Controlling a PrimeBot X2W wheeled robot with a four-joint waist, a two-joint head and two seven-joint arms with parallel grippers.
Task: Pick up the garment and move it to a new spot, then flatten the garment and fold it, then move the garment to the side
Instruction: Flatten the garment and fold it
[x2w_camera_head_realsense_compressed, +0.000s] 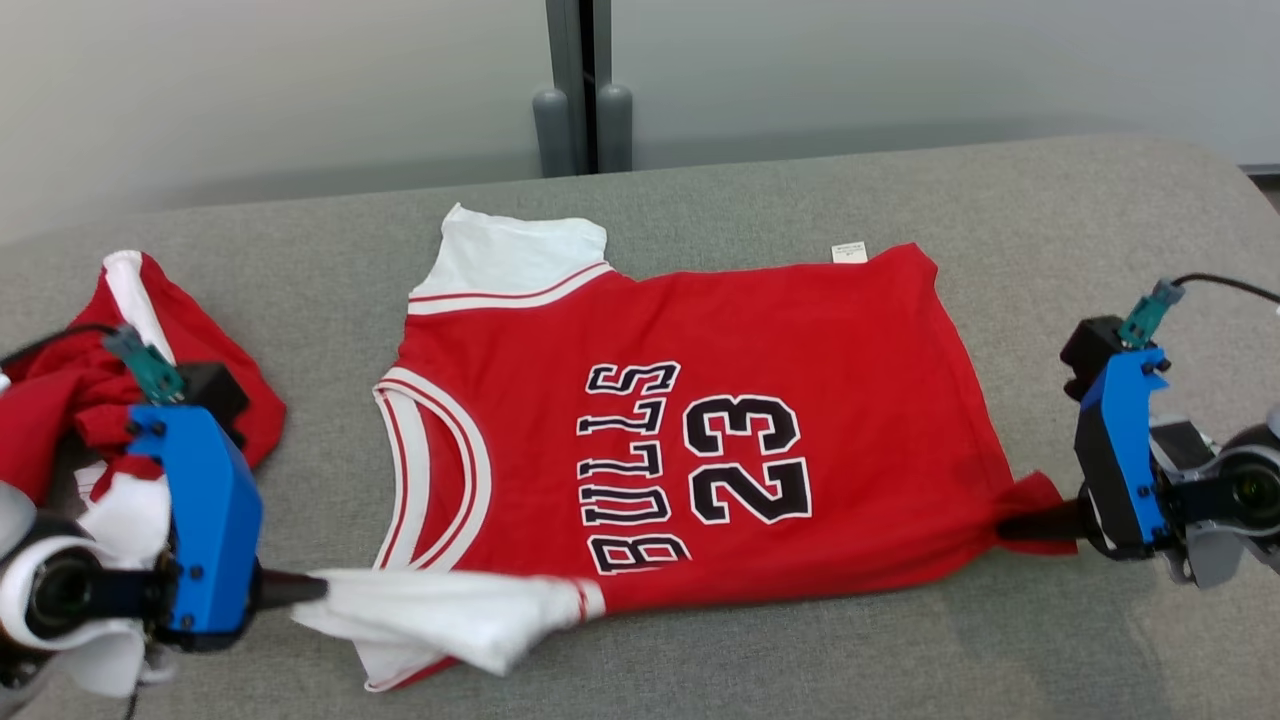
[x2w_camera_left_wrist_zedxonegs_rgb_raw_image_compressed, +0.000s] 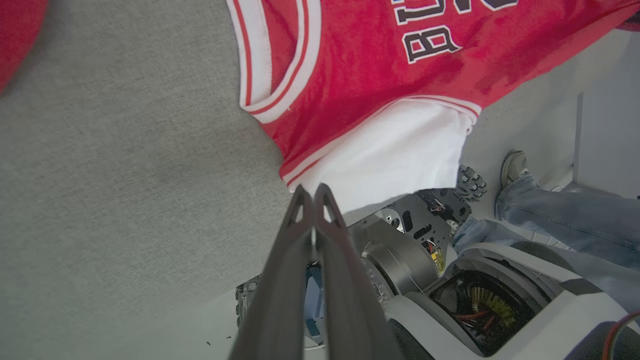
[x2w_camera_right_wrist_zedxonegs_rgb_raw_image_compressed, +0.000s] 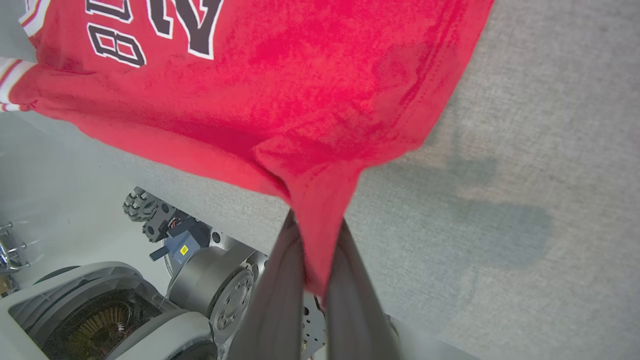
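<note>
Red jersey (x2w_camera_head_realsense_compressed: 700, 420) flat on grey cushion (x2w_camera_head_realsense_compressed: 900, 640). Left gripper (x2w_camera_head_realsense_compressed: 318, 588) clamped on its white sleeve, right gripper (x2w_camera_head_realsense_compressed: 1008, 525) on hem corner. Left wrist view alone: person's leg (x2w_camera_left_wrist_zedxonegs_rgb_raw_image_compressed: 550, 215). Head and left wrist views alone: second garment (x2w_camera_head_realsense_compressed: 60, 400).

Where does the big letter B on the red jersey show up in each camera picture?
Head view: letter B, low centre, on its side.
Left wrist view: letter B, top, right of centre.
Right wrist view: letter B, upper left.
Shared landmark: striped sleeve trim on the jersey, beside it.
</note>
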